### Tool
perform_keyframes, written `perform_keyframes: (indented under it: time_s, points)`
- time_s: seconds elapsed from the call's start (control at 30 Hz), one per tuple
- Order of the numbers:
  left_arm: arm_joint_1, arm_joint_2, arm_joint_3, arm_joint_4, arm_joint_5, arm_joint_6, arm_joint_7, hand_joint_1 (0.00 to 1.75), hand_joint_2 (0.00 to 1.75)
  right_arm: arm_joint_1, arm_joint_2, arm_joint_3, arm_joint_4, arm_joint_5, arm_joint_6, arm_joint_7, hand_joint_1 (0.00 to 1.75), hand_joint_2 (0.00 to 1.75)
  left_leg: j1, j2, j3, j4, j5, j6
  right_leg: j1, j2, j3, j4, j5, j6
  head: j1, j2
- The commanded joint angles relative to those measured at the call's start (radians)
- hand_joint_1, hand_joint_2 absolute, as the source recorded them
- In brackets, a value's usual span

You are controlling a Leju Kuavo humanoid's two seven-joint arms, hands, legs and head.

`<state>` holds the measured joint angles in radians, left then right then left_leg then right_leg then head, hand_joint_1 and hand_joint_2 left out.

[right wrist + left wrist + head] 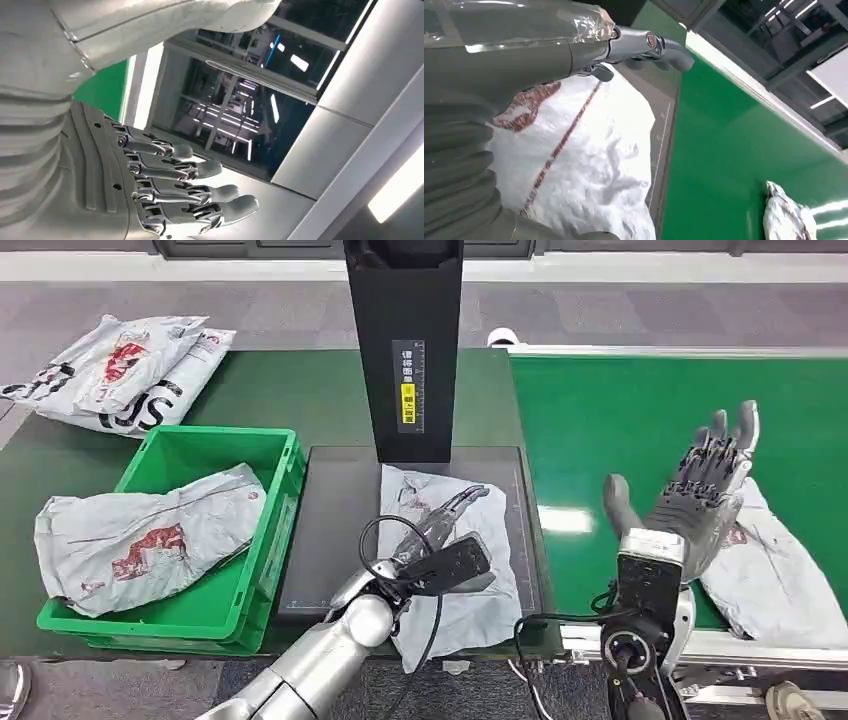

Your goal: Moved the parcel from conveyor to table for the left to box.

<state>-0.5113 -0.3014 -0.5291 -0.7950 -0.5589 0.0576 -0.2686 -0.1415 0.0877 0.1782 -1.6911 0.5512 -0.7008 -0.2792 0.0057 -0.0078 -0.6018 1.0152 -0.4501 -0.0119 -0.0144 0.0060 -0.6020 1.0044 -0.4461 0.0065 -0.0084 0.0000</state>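
Resting left hand (440,530) on parcel (470,600), grip unclear | right hand (700,490) spread, empty

The left arm (310,665) is a smooth silver tube ending in a ball-shaped joint, with a thin black cable looping beside its wrist. The right robot hand (700,490) has a grey ribbed cover, a thick grey thumb and darker metal-linked fingers with small screws, above a black wrist camera block (647,585).
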Motion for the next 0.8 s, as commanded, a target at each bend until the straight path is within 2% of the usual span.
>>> perform_keyframes:
  time_s: [0.03, 0.17, 0.3, 0.63, 0.67, 0.8]
  points:
    - [-0.095, -0.021, -0.101, 0.216, 0.003, 0.002, 0.026, 0.00, 1.75, -0.024, 0.022, -0.042, 0.041, 0.004, 0.003, 0.013, 0.00, 1.75, 0.000, 0.001, 0.004, -0.003, 0.000, 0.000, 0.001, -0.001, 0.005, -0.003, 0.000, -0.001, 0.000, 0.000]
    - [-0.138, -0.048, -0.113, 0.345, -0.030, 0.063, 0.060, 0.00, 1.75, -0.023, 0.040, -0.049, 0.028, 0.025, 0.005, 0.027, 0.00, 1.75, 0.000, 0.000, 0.002, -0.001, 0.000, 0.000, 0.000, -0.001, 0.002, -0.001, 0.000, 0.000, 0.000, 0.000]
    - [-0.134, -0.048, -0.078, 0.371, 0.058, 0.000, 0.039, 0.00, 1.75, -0.034, 0.050, -0.050, 0.029, 0.032, 0.012, 0.034, 0.00, 1.75, 0.000, 0.001, 0.004, -0.003, 0.000, 0.000, 0.000, 0.000, 0.004, -0.003, 0.000, -0.001, 0.000, 0.000]
    - [-0.146, -0.048, -0.112, 0.421, 0.088, 0.014, 0.069, 0.03, 1.75, -0.023, 0.056, -0.051, 0.005, 0.040, 0.015, 0.031, 0.00, 1.75, 0.000, 0.000, 0.004, -0.002, 0.000, 0.000, 0.001, -0.001, 0.005, -0.003, 0.000, -0.001, 0.000, 0.000]
    - [-0.148, -0.048, -0.116, 0.423, 0.087, 0.015, 0.067, 1.75, 1.75, -0.022, 0.056, -0.052, 0.003, 0.040, 0.015, 0.031, 0.00, 1.75, 0.000, 0.001, 0.002, -0.001, 0.000, 0.000, 0.000, 0.000, 0.002, -0.001, 0.000, 0.000, 0.000, 0.000]
    - [-0.159, -0.048, -0.126, 0.435, 0.076, 0.034, 0.055, 1.75, 1.75, -0.019, 0.057, -0.054, -0.001, 0.039, 0.019, 0.028, 0.00, 1.75, 0.000, 0.000, 0.002, -0.001, 0.000, 0.000, 0.000, -0.001, 0.002, -0.001, 0.000, -0.001, 0.000, 0.000]
